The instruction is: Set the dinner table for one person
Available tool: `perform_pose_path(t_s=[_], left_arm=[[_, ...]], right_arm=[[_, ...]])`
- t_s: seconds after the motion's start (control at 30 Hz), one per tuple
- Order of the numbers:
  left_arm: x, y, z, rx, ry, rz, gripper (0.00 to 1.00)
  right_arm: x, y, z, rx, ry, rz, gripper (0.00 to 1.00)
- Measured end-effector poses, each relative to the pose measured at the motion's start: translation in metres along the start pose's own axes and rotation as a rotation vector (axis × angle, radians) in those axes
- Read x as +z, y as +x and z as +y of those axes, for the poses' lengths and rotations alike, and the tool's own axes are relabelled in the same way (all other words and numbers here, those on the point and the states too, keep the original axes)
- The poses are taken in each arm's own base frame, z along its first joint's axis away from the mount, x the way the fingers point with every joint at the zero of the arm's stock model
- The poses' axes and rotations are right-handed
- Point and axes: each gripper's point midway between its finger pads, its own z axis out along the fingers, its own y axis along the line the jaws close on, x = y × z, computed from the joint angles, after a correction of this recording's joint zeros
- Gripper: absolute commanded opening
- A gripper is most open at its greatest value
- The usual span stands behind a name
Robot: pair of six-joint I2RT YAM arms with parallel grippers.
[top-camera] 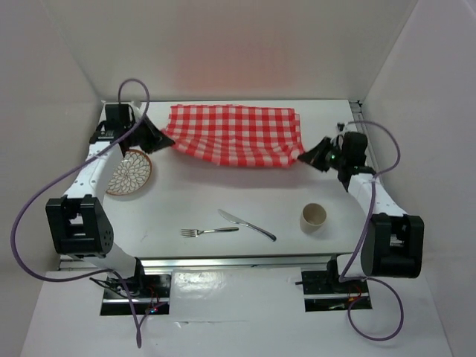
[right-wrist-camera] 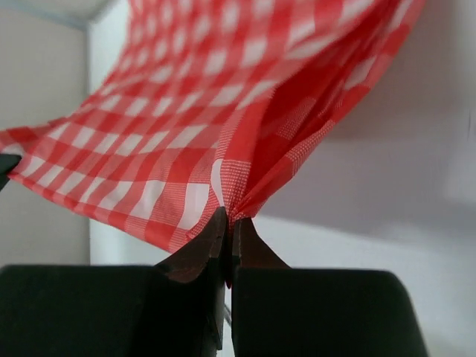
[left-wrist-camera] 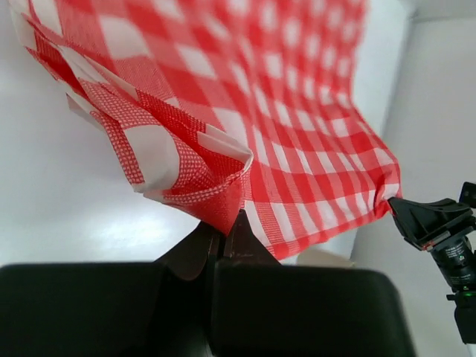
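A red-and-white checked cloth (top-camera: 234, 134) hangs stretched above the far half of the white dinner table (top-camera: 223, 197). My left gripper (top-camera: 165, 138) is shut on the cloth's near left corner (left-wrist-camera: 223, 212). My right gripper (top-camera: 304, 158) is shut on its near right corner (right-wrist-camera: 230, 212). A patterned plate (top-camera: 129, 172) lies at the left under the left arm. A fork (top-camera: 208, 231) and a knife (top-camera: 247, 224) lie near the front middle. A beige cup (top-camera: 313, 218) stands at the front right.
White walls enclose the table on the left, back and right. The right gripper (left-wrist-camera: 431, 219) shows across the cloth in the left wrist view. The arm bases and purple cables sit at the near edge.
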Motion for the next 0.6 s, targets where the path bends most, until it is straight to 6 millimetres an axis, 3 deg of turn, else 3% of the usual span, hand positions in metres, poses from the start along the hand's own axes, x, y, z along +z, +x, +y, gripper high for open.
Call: perform_pose_path(t_s=[0.03, 0.07, 0.1, 0.13, 0.17, 0.2, 0.27, 0.33, 0.47, 0.53, 0.57, 0.6], left_arm=[[0.004, 0.017, 0.017, -0.024, -0.031, 0.036, 0.04], [0.009, 0.034, 0.035, -0.047, -0.064, 0.074, 0.16], [0.015, 0.051, 0.054, -0.069, -0.102, 0.112, 0.43], [0.018, 0.068, 0.07, -0.088, -0.14, 0.155, 0.55], [0.019, 0.082, 0.084, -0.11, -0.177, 0.198, 0.65], [0.02, 0.092, 0.095, -0.124, -0.214, 0.229, 0.85], [0.019, 0.098, 0.106, -0.13, -0.264, 0.259, 1.0], [0.015, 0.088, 0.102, -0.114, -0.289, 0.245, 1.0], [0.005, 0.043, 0.071, -0.027, -0.262, 0.133, 0.97], [-0.003, 0.027, 0.056, 0.005, -0.238, 0.075, 0.77], [-0.007, 0.023, 0.051, 0.016, -0.228, 0.059, 0.46], [-0.009, 0.02, 0.046, 0.018, -0.219, 0.047, 0.27]], right_arm=[[-0.001, 0.027, -0.015, 0.033, 0.027, 0.05, 0.2], [-0.003, 0.048, -0.026, 0.063, 0.051, 0.092, 0.48], [-0.005, 0.068, -0.038, 0.09, 0.075, 0.134, 0.7], [-0.007, 0.084, -0.046, 0.113, 0.097, 0.171, 0.92], [-0.01, 0.097, -0.053, 0.13, 0.121, 0.201, 0.98], [-0.012, 0.103, -0.057, 0.127, 0.14, 0.216, 0.98], [-0.015, 0.1, -0.06, 0.106, 0.168, 0.203, 0.99], [-0.018, 0.088, -0.058, 0.084, 0.19, 0.17, 0.99], [-0.019, 0.037, -0.033, 0.015, 0.181, 0.056, 0.9], [-0.017, 0.01, -0.015, -0.033, 0.165, -0.003, 0.62], [-0.015, 0.0, -0.006, -0.057, 0.157, -0.025, 0.49], [-0.011, -0.009, 0.004, -0.081, 0.151, -0.043, 0.29]])
